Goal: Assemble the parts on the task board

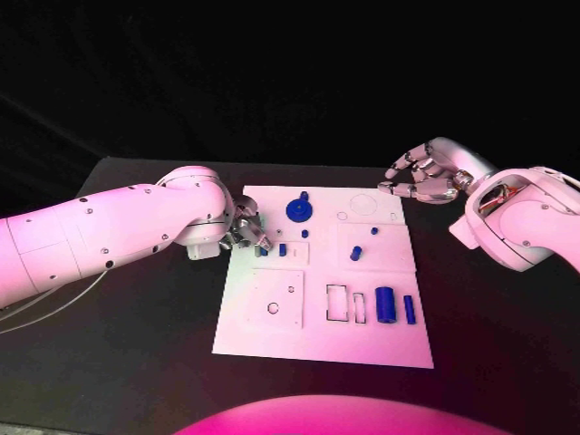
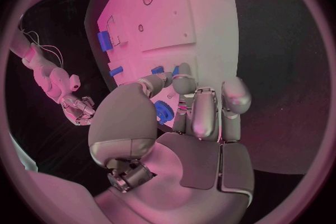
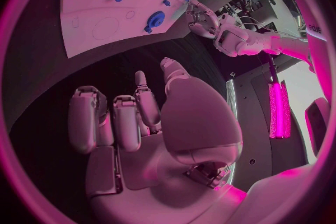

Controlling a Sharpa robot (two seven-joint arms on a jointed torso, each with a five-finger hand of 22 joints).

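Note:
The white task board [image 1: 319, 340] lies mid-table. On it are a round blue part [image 1: 298, 210], a blue peg [image 1: 355, 254], a blue cylinder [image 1: 385, 304] and a thin blue bar [image 1: 409, 310]. My left hand [image 1: 245, 228] is at the board's left edge, its fingertips [image 2: 183, 81] right at two small blue parts [image 1: 264, 249]; whether it grips one is unclear. My right hand [image 1: 423, 177] hovers off the board's far right corner, fingers loosely bent and apart, palm [image 3: 150, 145] empty. The right wrist view also shows the board [image 3: 91, 39] and my left hand [image 3: 203, 19].
The black table [image 1: 133, 362] extends around the board on all sides. Empty outlined slots [image 1: 337, 304] sit beside the blue cylinder, and a round recess [image 1: 364, 204] is at the board's far right.

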